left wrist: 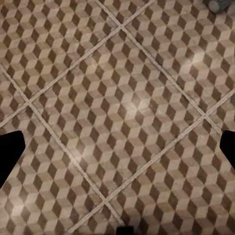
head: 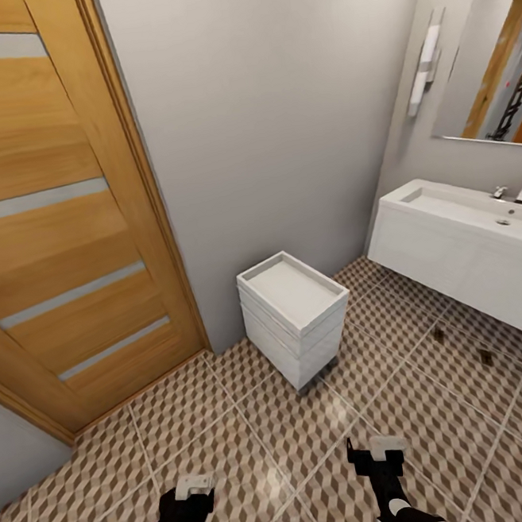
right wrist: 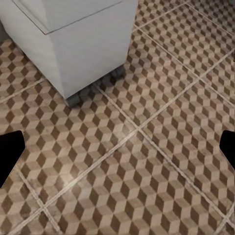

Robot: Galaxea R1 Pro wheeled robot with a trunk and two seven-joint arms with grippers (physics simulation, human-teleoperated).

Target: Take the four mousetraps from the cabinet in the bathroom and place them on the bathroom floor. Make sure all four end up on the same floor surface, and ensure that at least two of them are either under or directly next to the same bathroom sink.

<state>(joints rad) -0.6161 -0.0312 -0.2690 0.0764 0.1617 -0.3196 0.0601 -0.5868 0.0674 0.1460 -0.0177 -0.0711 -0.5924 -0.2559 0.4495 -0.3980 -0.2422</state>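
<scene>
nearest the head camera, two black arms reach forward low over the bathroom floor [head: 252,421], each ending in a pale grey gripper held above the tiles. the left gripper [head: 195,484] sits lower and further left, the right gripper [head: 384,445] a little further forward. in each wrist view the two dark fingertips stand at opposite edges with bare tile between them, so both claws are spread wide and hold nothing.

the floor is large square tiles with thin pale grout lines, printed in a brown, beige and white cube pattern that has a soft sheen. the left wrist view looks straight down on it.

one small white boxy unit [head: 295,317] stands against the grey wall ahead – square, with a recessed tray-like top, ridged sides and short dark feet. its smooth white side and a foot show in the right wrist view [right wrist: 83,44].

to the right, one wide white rectangular bathroom sink [head: 460,254] hangs from the wall, smooth and flat-fronted, with a chrome tap [head: 500,191] and a mirror [head: 485,64] above. two tiny brown mousetraps lie on the tiles just by its front edge – one [head: 438,335] nearer the white unit, one [head: 486,357] further right.

a tall orange-brown wooden door [head: 56,209] with four pale horizontal strips stands at the left.
</scene>
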